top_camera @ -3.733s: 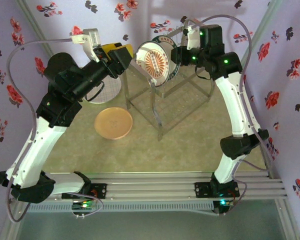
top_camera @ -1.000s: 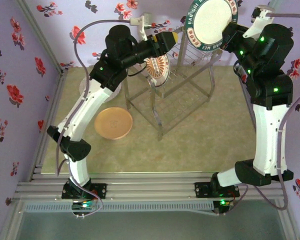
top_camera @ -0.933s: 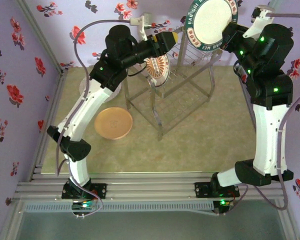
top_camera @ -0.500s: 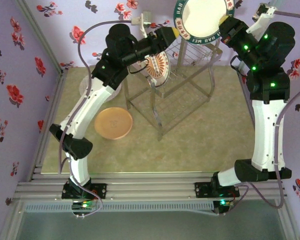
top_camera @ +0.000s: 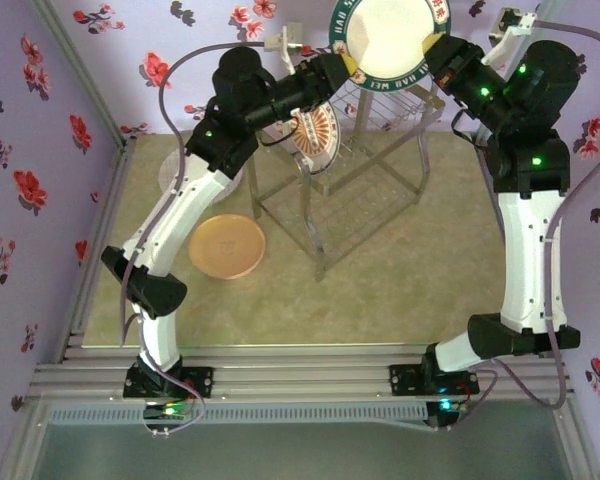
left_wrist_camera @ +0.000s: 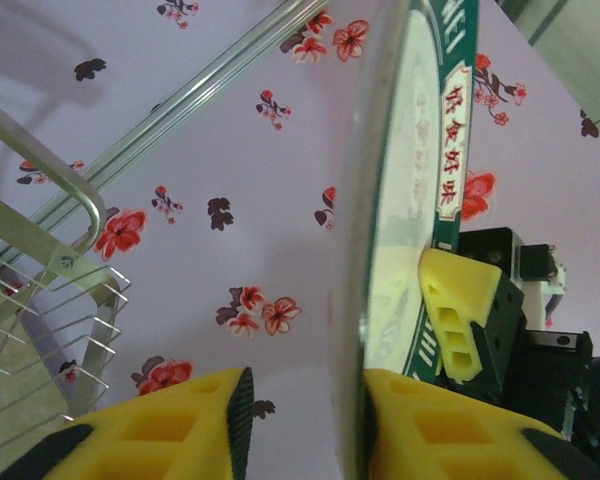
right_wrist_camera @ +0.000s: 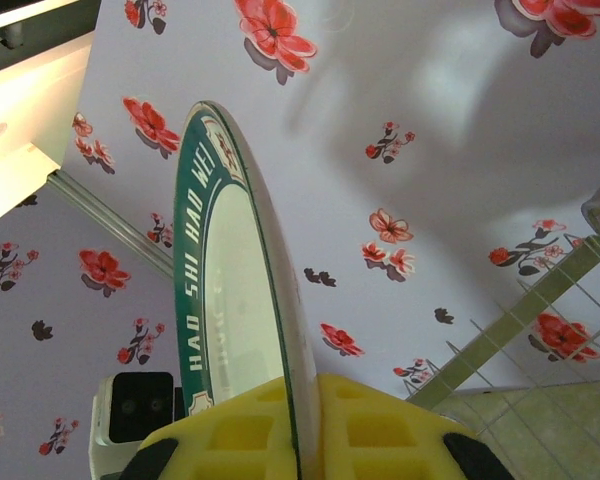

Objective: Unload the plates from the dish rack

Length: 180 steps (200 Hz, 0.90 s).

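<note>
A white plate with a green lettered rim (top_camera: 385, 40) hangs upright above the dish rack (top_camera: 370, 190), and my right gripper (top_camera: 432, 50) is shut on its right edge. The right wrist view has that plate (right_wrist_camera: 230, 290) pinched between the yellow fingers of the right gripper (right_wrist_camera: 302, 385). My left gripper (top_camera: 345, 68) straddles the plate's left rim. In the left wrist view the plate (left_wrist_camera: 410, 200) rests against one pad of the left gripper (left_wrist_camera: 305, 385), while the other pad stands apart from it, so the jaws are open. An orange sunburst plate (top_camera: 315, 135) stands in the rack.
A plain pink plate (top_camera: 227, 245) lies flat on the table left of the rack. Part of a white plate (top_camera: 170, 170) lies behind the left arm. Flowered walls close in on the back and both sides. Rack wires (left_wrist_camera: 40, 260) rise beside the left fingers.
The right arm carried the green-rimmed plate leftward until its rim sat between the left fingers. The left jaws narrowed around that rim.
</note>
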{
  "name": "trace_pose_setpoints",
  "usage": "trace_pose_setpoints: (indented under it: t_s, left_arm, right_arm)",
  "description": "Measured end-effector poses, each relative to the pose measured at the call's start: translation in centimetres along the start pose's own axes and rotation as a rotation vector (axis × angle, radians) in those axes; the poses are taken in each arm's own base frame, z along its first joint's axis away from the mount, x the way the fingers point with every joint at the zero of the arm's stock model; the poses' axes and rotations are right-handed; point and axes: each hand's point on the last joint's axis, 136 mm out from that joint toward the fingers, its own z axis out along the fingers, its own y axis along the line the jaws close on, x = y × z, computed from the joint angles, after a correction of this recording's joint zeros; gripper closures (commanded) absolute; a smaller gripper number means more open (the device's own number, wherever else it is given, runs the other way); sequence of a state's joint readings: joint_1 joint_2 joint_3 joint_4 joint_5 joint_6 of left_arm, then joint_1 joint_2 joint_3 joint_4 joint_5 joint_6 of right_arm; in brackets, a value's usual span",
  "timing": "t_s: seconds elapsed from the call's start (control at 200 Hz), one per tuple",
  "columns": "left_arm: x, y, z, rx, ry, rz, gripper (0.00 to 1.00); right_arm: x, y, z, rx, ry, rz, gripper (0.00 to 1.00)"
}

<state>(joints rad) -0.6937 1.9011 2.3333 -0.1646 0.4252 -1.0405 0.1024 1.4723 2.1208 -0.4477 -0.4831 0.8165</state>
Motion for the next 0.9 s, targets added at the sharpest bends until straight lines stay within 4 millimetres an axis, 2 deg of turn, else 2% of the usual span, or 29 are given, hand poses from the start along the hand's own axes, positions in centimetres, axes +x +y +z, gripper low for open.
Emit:
trace_pose_setpoints:
  t_s: [0.255,0.435,0.5,0.62,0.675,0.745,0.9]
  left_arm:
    - [-0.1,-0.2,0.0,0.004,-0.002,-0.028,1.00]
    - [-0.2,-0.1,-0.1,0.001,-0.003,-0.046,1.00]
    - [-0.2,-0.1,-0.1,0.001,-0.003,-0.049,1.00]
    - [-0.3,0.0,-0.1,-0.001,-0.003,-0.046,1.00]
    - [-0.3,0.2,-0.2,-0.005,-0.002,-0.046,1.00]
    - [-0.5,0.3,-0.3,-0.006,-0.005,-0.045,1.00]
    - [-1.7,0.9,-0.7,-0.017,-0.029,-0.044,1.00]
  right_arm:
    - [0.4,-0.4,0.6,-0.011,0.018,0.023,1.00]
    - [0.5,-0.3,0.6,-0.017,0.021,0.021,1.00]
    - [0.5,-0.3,0.7,-0.019,0.023,0.019,0.90]
    - [0.6,-0.2,0.6,-0.023,0.029,0.022,0.57]
    - [0.7,-0.2,0.6,-0.025,0.033,0.010,0.48]
    - [0.8,-0.3,0.5,-0.019,0.038,0.003,0.41]
    - [1.0,-0.7,0.4,0.006,0.041,-0.026,0.38]
